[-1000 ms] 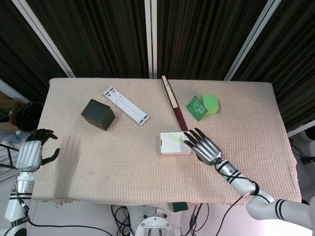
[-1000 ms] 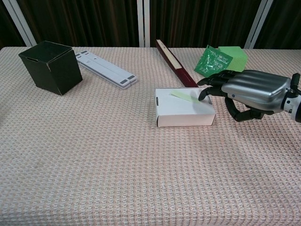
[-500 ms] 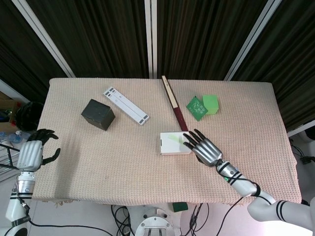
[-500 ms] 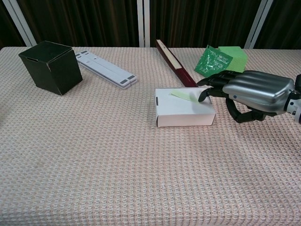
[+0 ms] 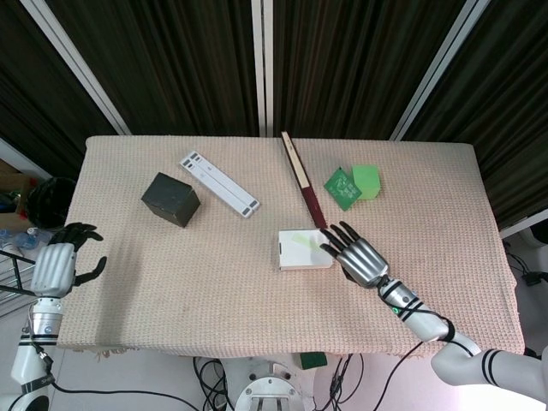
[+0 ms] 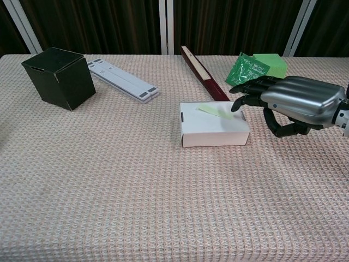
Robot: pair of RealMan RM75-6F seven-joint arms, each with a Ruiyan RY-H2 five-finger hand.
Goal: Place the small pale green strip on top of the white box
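The white box [image 5: 300, 253] [image 6: 212, 128] lies flat near the table's middle. The small pale green strip [image 5: 301, 241] [image 6: 214, 111] rests on its top face, toward the right end. My right hand [image 5: 354, 255] [image 6: 292, 102] hovers just right of the box, fingers spread and extended, its fingertips above the strip's right end and holding nothing. My left hand [image 5: 56, 265] hangs off the table's left edge with fingers apart and empty; the chest view does not show it.
A dark box [image 5: 170, 199] [image 6: 59, 77] and a white flat bar [image 5: 219, 183] [image 6: 122, 80] lie at the left rear. A dark red long case [image 5: 303, 181] [image 6: 203, 72] runs behind the white box. A green packet [image 5: 342, 187] [image 6: 246, 70] leans on a green block [image 5: 368, 181] [image 6: 272, 64] at the right rear.
My right hand has lifted slightly and drawn back a little to the right, its fingertips rising off the strip. The strip stays on the box. The left hand barely moves.
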